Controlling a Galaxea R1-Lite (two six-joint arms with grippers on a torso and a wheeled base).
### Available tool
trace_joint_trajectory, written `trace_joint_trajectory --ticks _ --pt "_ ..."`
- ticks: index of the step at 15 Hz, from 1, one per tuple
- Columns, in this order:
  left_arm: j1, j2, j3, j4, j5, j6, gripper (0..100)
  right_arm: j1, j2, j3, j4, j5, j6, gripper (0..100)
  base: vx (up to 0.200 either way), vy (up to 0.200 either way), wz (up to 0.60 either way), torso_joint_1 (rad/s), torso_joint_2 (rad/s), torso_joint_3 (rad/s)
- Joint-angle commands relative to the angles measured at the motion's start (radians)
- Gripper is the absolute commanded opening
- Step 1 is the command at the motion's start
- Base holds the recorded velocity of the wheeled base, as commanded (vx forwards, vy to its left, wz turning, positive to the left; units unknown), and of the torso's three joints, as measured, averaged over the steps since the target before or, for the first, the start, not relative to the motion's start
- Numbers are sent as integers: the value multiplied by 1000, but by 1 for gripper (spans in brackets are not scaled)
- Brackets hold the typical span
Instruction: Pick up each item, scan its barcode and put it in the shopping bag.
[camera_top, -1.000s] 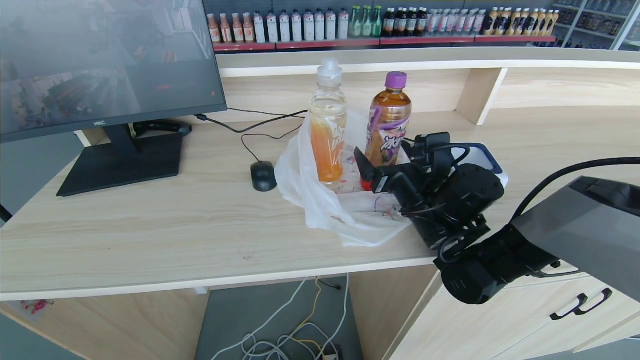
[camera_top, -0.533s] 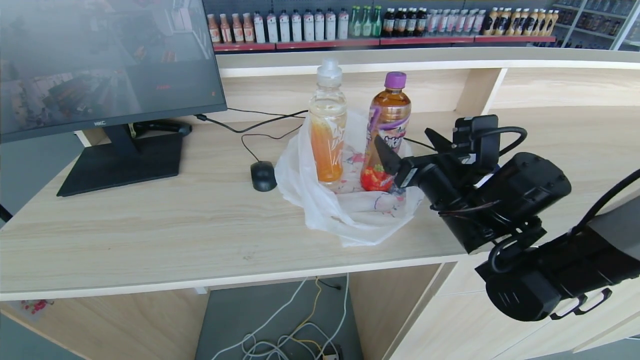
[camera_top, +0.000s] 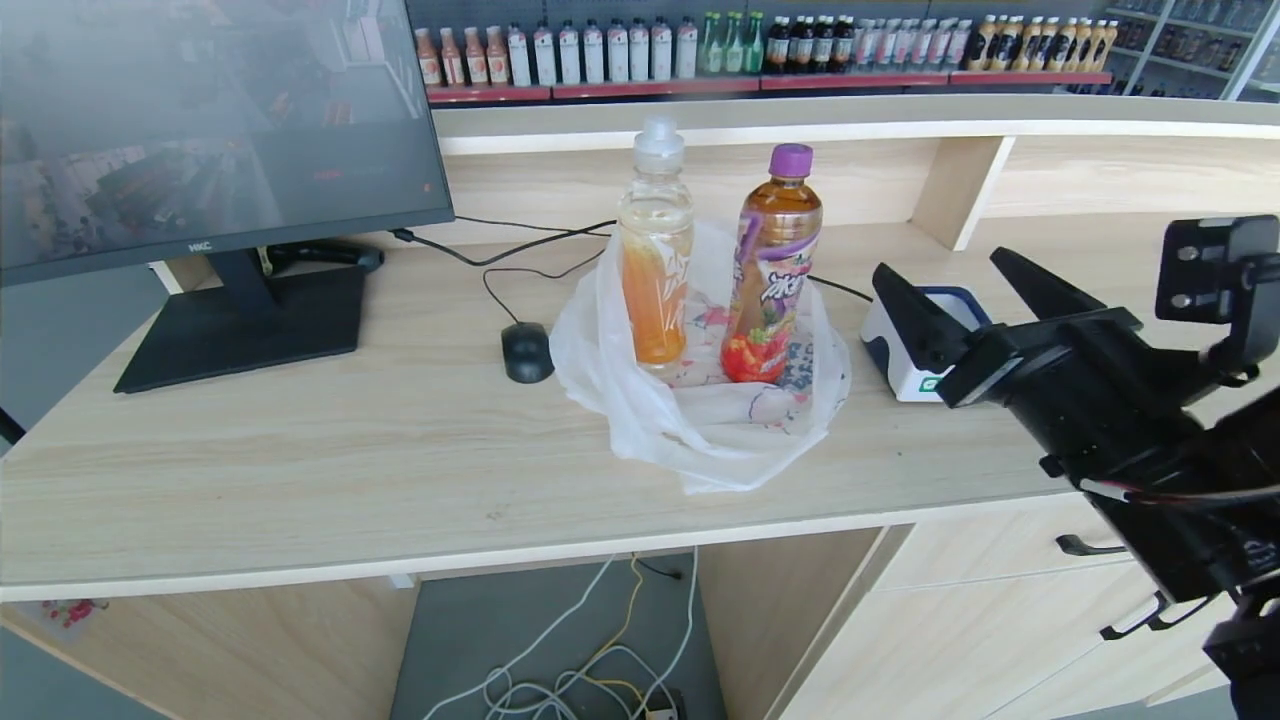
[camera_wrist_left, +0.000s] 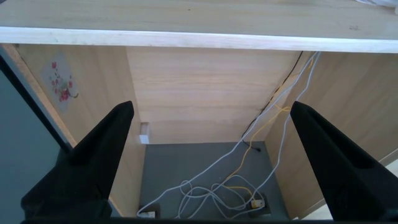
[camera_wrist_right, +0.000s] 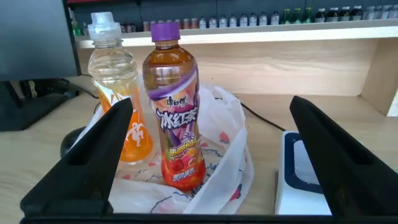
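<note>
Pale wood makes up the checkout counter (camera_top: 300, 460) before me, and near its middle the white shopping bag (camera_top: 700, 430) lies open and slumped. Two bottles stand upright inside it, side by side. The clear-capped bottle (camera_top: 655, 250) with orange drink is on the left and the purple-capped bottle (camera_top: 778, 260) of brown tea is on the right. They are close together, though I cannot tell whether they touch. Just right of the bag sits the white and blue scanner (camera_top: 905, 350), apart from the plastic. My right gripper (camera_top: 942, 268) hangs to the right of the bag, above the near right part of the counter by the scanner. Its jaws are spread wide, hold nothing, and point toward the bottles. My left gripper (camera_wrist_left: 211, 109) is low, in front of the counter and below its near edge. Its jaws are likewise wide apart and empty, facing the knee space where loose cables (camera_wrist_left: 230, 180) lie on the grey floor. Left of the bag a black mouse (camera_top: 527, 352) rests on the counter, and farther left a dark monitor (camera_top: 200, 110) stands on its flat black foot. Beyond the raised far ledge, shelves (camera_top: 760, 85) carry rows of drinks.
</note>
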Motion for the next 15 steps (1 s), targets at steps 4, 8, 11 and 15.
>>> trace_joint_trajectory --ticks 4,8,11,15 --pt "0 0 0 0 0 0 100 -37 -369 355 -1 -1 -1 100 0 0 0 0 0 0" --pt "0 1 0 0 0 0 100 -51 -669 475 237 -39 57 100 0 0 0 0 0 0" --pt "0 1 0 0 0 0 100 -45 -1081 475 840 -32 86 100 0 0 0 0 0 0" --pt "0 1 0 -1 0 0 100 -19 -1518 466 1408 -27 80 100 0 0 0 0 0 0"
